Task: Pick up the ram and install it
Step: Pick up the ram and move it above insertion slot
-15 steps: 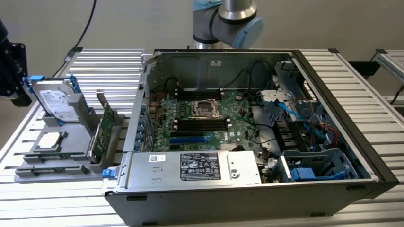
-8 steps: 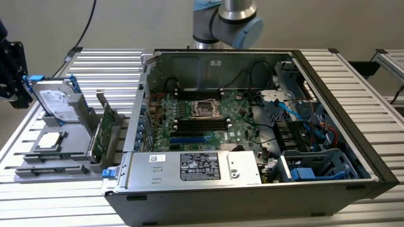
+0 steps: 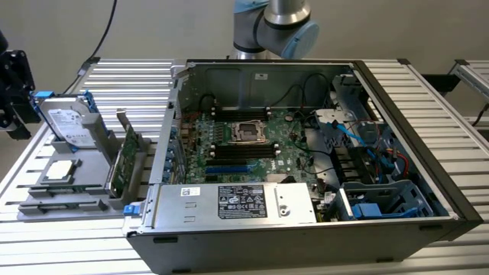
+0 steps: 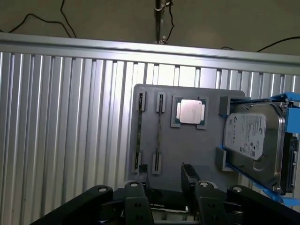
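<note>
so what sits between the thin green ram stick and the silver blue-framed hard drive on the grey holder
The wrist view shows a square silver processor chip lying flat in the grey holder between the ram stick and the hard drive.

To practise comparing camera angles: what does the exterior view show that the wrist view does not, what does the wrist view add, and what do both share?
Exterior view: the open computer case, its motherboard, the power supply and the robot arm. Wrist view: the gripper seen open and empty, and a metal post beyond the table. Both: the grey holder with the hard drive, the processor chip and the ram standing on edge.
</note>
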Controlling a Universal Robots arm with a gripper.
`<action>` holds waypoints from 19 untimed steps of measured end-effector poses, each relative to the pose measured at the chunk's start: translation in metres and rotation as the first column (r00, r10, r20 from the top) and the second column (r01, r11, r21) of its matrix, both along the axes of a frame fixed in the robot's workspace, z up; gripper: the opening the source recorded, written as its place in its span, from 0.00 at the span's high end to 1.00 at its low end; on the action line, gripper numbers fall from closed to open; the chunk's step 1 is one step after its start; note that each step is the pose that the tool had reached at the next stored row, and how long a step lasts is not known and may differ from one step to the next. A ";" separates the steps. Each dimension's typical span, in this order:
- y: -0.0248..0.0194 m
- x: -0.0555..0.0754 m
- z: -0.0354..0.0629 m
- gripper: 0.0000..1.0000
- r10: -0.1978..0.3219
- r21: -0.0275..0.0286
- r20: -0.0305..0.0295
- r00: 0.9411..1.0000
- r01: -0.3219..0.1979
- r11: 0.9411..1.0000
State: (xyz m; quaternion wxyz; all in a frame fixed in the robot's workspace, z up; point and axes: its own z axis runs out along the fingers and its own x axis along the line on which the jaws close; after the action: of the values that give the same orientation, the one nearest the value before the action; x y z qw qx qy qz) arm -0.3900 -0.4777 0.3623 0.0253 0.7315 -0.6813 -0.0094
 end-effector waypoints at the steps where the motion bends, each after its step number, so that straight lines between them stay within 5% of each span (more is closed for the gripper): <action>1: -0.0014 -0.001 -0.0018 0.58 0.000 0.000 0.000 1.000 0.000 1.000; 13: -0.0164 -0.001 -0.0236 0.58 -0.039 0.007 0.000 0.999 0.039 0.999; 19: -0.0198 0.000 -0.0346 0.58 -0.055 0.009 0.000 0.999 0.055 0.998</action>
State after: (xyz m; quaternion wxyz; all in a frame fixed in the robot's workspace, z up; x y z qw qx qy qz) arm -0.3902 -0.4975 0.3277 0.0216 0.7127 -0.7010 -0.0130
